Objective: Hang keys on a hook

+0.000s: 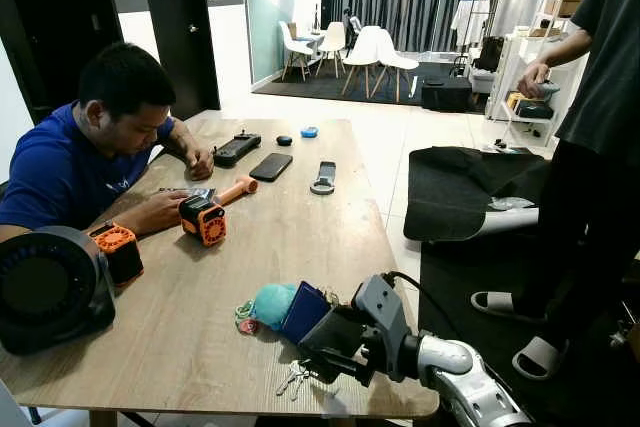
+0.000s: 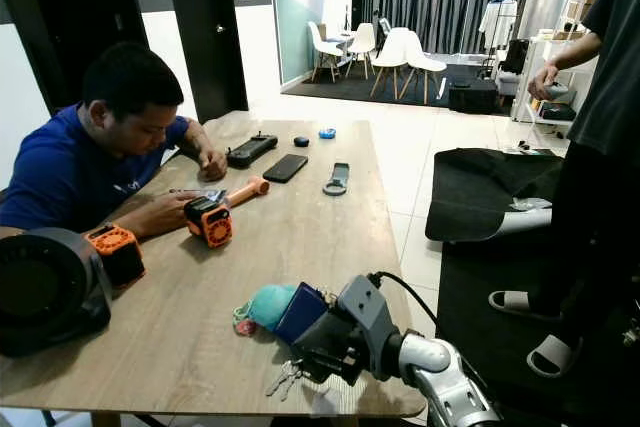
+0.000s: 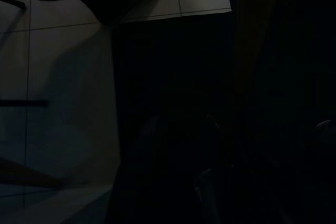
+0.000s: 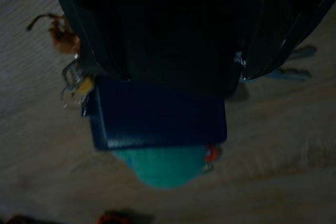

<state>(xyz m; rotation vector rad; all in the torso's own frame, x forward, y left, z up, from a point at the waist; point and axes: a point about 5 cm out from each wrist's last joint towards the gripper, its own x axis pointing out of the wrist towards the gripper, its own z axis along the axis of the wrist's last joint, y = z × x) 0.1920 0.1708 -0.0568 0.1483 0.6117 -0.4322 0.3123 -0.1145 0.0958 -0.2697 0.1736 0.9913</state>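
Note:
A key bundle lies near the front edge of the wooden table (image 1: pixel 280 237). It is made up of a teal plush ball (image 1: pixel 268 303), a dark blue key case (image 1: pixel 305 312) and small metal keys (image 1: pixel 293 379). My right gripper (image 1: pixel 320 332) reaches in from the right, and its two black fingers (image 4: pixel 84 40) are open over the black part beside the blue case (image 4: pixel 157 119), which stands tilted off the table. The keys trail on the wood just under the gripper. The left wrist view is very dark, with only floor tiles to be made out.
A person in a blue shirt (image 1: pixel 60 172) sits at the table's left, hands by an orange tool (image 1: pixel 203 219). A black round device (image 1: pixel 45 287) stands at the front left. A phone (image 1: pixel 271 166) lies further back. Another person (image 1: pixel 590 147) stands on the right.

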